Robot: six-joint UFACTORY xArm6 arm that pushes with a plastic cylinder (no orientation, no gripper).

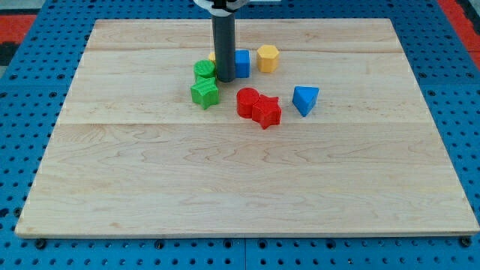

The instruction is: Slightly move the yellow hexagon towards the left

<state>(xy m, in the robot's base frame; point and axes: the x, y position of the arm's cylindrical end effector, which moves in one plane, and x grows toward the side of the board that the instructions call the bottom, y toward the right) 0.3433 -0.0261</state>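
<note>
The yellow hexagon (268,58) lies on the wooden board (247,180) near the view's top, right of centre. My tip (224,79) stands left of it, about a block's width away, with a blue cube (241,64) between the two. The rod rises from the tip to the view's top and hides part of the blue cube and a yellow sliver behind it. A green block (204,71) touches the rod's left side, and a green star (205,94) lies just below that.
A red round block (247,101) and a red star (267,112) touch each other below the blue cube. A blue triangle (304,99) lies to their right. The board sits on a blue perforated table (22,112).
</note>
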